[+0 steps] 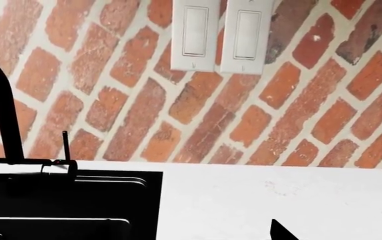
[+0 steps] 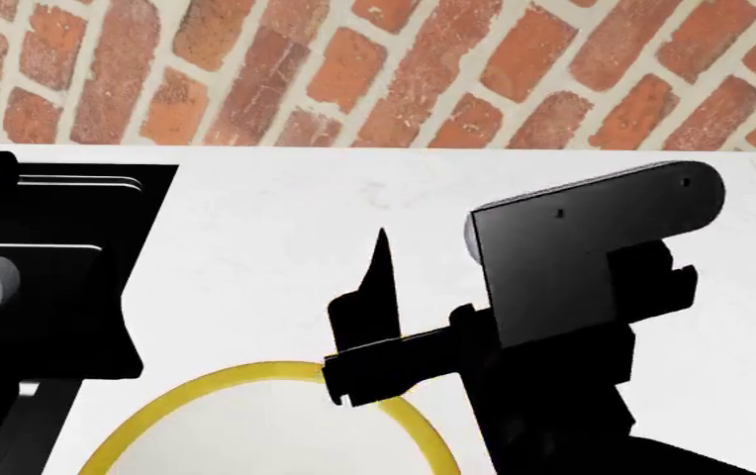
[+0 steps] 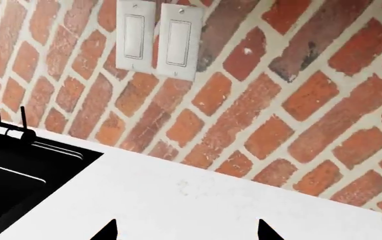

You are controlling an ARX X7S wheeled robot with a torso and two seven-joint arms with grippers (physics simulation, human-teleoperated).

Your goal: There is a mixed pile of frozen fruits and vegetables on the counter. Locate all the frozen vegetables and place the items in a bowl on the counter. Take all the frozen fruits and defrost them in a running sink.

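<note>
In the left wrist view I see the black sink (image 1: 64, 205) with its faucet (image 1: 1, 105) set in the white counter (image 1: 278, 195), under a brick wall (image 1: 111, 100) with two light switches (image 1: 221, 35). Both fingertips of the left gripper (image 1: 281, 231) show, wide apart.

In the head view, the bowl (image 2: 392, 401) shows its yellow rim near the bottom edge, right of the sink (image 2: 48, 267). A black gripper (image 2: 378, 297) is just above that rim; which arm it belongs to, I cannot tell.

In the right wrist view, the right gripper (image 3: 187, 231) has its two tips wide apart, holding nothing, over the counter (image 3: 177, 200).
</note>
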